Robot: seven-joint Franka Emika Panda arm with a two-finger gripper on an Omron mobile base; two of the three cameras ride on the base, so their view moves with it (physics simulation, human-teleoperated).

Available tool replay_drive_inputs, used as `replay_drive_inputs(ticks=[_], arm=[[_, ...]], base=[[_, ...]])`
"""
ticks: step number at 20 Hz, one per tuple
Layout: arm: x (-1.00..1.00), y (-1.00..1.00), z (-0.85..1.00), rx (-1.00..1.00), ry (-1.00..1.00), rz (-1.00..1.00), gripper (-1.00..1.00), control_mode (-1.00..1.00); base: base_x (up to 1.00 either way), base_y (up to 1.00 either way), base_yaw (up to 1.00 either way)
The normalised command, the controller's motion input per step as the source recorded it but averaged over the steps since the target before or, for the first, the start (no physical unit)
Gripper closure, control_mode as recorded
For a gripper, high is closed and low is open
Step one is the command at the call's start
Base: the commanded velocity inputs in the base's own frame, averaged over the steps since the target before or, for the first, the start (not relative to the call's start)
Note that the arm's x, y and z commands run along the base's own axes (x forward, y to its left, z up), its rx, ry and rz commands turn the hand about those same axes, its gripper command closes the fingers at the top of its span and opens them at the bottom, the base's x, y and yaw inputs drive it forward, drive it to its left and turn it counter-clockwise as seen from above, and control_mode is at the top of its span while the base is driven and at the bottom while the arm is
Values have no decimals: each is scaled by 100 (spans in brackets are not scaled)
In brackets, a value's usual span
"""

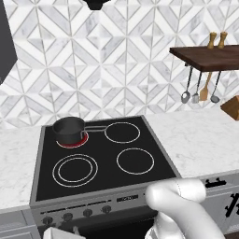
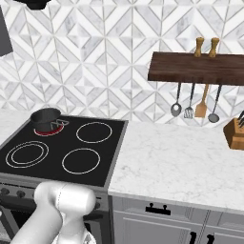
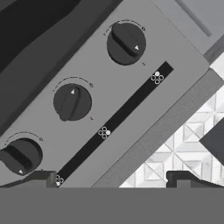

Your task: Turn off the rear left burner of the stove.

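The stove is a black glass cooktop in a grey frame. Its rear left burner glows red under a dark saucepan. In the hand view the grey front panel lies close ahead and runs diagonally. It carries three dark knobs beside a black strip of burner symbols. My gripper is open, its two fingertips wide apart with nothing between them. The row of knobs also shows below the cooktop in the left base view.
White marble counter lies right of the stove, with a knife block at its far end. A dark wooden shelf with hanging utensils juts out above it. My white arm covers the stove's lower right front.
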Motion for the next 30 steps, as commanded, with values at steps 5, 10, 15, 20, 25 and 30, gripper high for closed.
replay_drive_inputs(ticks=[5,10,15,20,25,30], arm=[[0,-11,0,5,-12,12,-100,-100],[1,-17,0,9,-8,10,-100,-100],[18,-14,9,13,1,2,-100,-100],[39,-1,1,13,9,7,-100,-100],[17,0,-20,7,1,11,-100,-100],[11,0,-25,7,0,9,-100,-100]], base=[[0,0,0],[0,0,0],[0,0,0],[0,0,0],[0,0,0],[0,0,0]])
